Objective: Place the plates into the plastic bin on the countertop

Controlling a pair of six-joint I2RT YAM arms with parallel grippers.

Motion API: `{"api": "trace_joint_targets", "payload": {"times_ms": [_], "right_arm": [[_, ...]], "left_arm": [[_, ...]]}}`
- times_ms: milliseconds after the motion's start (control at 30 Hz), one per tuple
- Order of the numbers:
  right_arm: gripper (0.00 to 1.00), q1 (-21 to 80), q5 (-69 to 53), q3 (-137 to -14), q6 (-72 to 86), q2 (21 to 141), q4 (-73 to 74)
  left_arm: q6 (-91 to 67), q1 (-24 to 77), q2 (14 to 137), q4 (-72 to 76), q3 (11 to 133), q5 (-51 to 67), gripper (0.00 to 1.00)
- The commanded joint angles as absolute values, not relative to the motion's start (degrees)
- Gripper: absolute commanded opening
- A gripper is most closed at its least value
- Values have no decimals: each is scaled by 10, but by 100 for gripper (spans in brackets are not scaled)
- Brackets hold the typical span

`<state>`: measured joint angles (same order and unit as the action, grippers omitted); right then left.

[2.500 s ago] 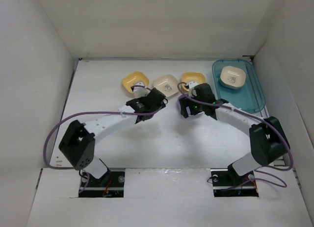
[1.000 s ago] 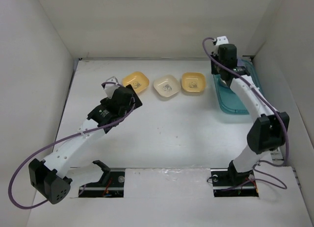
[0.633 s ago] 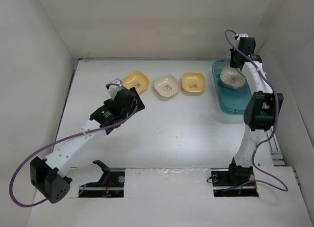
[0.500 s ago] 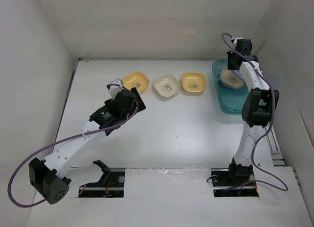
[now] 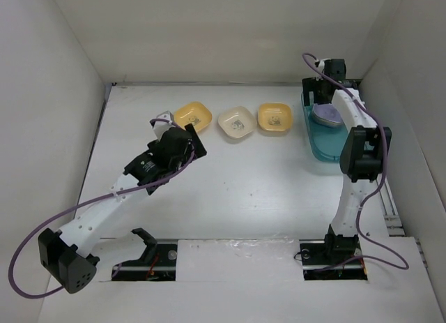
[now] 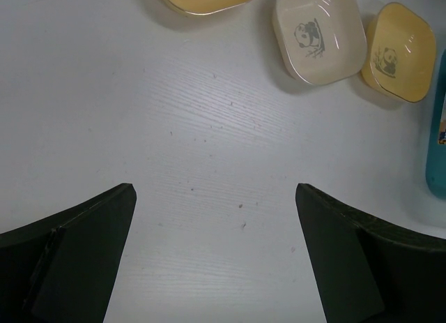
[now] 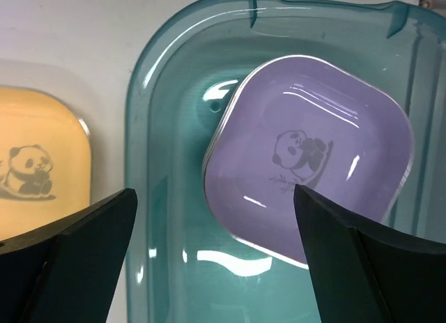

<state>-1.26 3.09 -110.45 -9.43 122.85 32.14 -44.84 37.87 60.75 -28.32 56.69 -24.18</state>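
**Purple plate set down in the bin; three more wait on the countertop.**

The purple plate (image 7: 306, 155) lies flat and right way up toward the far end of the bin (image 7: 150, 128). A pale rim (image 7: 211, 138) shows under its left edge, so it probably nests on another plate, which would leave floor room for the rest. The right gripper (image 7: 214, 192) hangs directly above with its jaws spread wide and nothing between them, so the plate rests on its own. Just outside the bin's left wall, a row sits on the countertop (image 5: 230, 190): a yellow plate (image 5: 274, 118) nearest the bin, a cream plate (image 5: 236, 122), then a second yellow plate (image 5: 192, 116). The left gripper (image 6: 214, 187) hovers near that last one, jaws wide and empty. It is waiting idle, leaving the nearer two within the right arm's reach.
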Motion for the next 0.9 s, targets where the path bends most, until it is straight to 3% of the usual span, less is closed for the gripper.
{"api": "trace_joint_targets", "payload": {"times_ms": [0,233,533,867], "right_arm": [[100,26,32,-1090,-92,1133,270],[100,128,-19,-1068,-91,1121,272],[82,174,-51,-1095,4,1235,198],[77,190,37,-1192,65,1318,213]], "left_arm": [[-434,381,589,-277,570,-240,100],[-434,381,606,-272,576,-240,100],[-446,375,606,-259,557,-211,100],[-446,375,595,-242,528,-205,100]]}}
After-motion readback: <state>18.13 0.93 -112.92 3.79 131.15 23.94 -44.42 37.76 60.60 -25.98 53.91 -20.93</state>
